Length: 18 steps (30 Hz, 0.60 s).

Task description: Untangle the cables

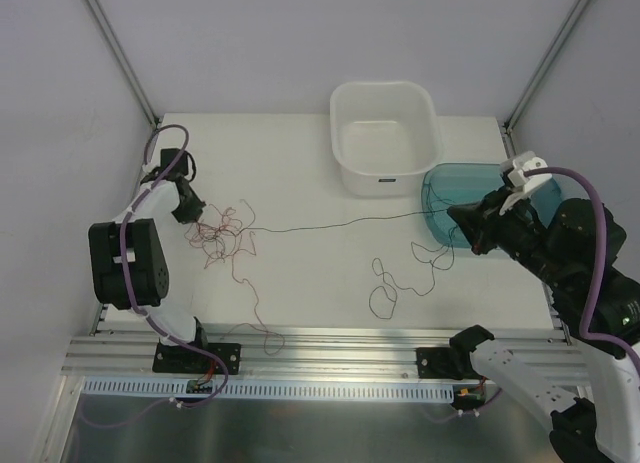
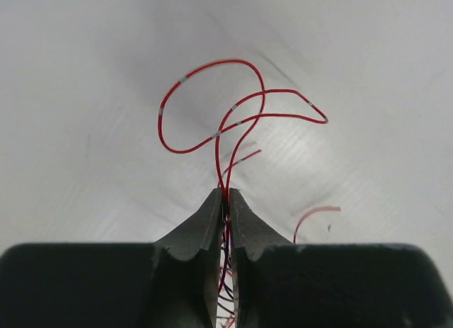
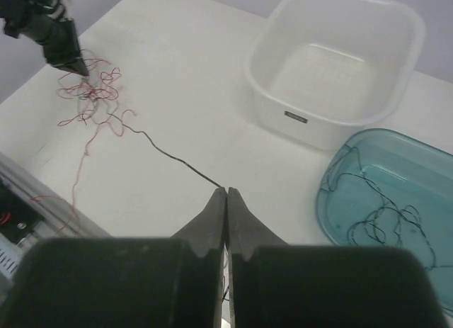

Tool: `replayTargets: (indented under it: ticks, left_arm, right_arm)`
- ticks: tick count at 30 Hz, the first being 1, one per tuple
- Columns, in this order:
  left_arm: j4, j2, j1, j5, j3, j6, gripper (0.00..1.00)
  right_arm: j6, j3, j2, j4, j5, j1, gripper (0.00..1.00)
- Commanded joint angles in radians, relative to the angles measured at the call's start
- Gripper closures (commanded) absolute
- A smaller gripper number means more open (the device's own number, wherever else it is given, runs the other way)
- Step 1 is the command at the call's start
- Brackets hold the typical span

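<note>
**A:** Which step is this?

**B:** Looks like the pull-apart: left gripper [image 2: 226, 193] clenched on the red cable [image 2: 226, 60] at the centre-left tangle [image 1: 222, 233], right gripper [image 3: 226, 192] pinching the black cable [image 1: 340, 224] – taut across mid-frame. Next, I'd guess, a gentle wider pull.

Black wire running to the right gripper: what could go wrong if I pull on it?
The black wire looks taut between the red tangle and the right gripper; pulling may tighten the tangle or snap the wire. The left gripper pinches only thin red strands, which might slip free.

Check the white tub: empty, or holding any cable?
Empty: the white tub has a bare floor; black cable lies in the teal tray.
</note>
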Motion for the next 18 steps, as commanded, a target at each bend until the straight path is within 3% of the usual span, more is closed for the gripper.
replayTargets:
  ticks: [1, 8, 14, 18]
  left_arm:
    - [-0.047, -0.032, 0.076, 0.014, 0.042, 0.090, 0.92]
    - [-0.047, -0.018, 0.243, 0.038, 0.013, 0.068, 0.90]
    - [-0.048, 0.017, 0.274, -0.013, 0.015, 0.073, 0.94]
    - [-0.047, 0.028, 0.303, -0.042, 0.007, 0.075, 0.96]
  right_arm:
    - [-0.066, 0.053, 0.003, -0.061, 0.176, -0.003, 0.99]
    - [-0.059, 0.074, -0.035, -0.040, 0.305, -0.003, 0.99]
    - [-0.062, 0.122, -0.018, -0.046, 0.310, -0.001, 0.99]
    - [-0.109, 0.186, -0.032, -0.049, 0.412, -0.003, 0.99]
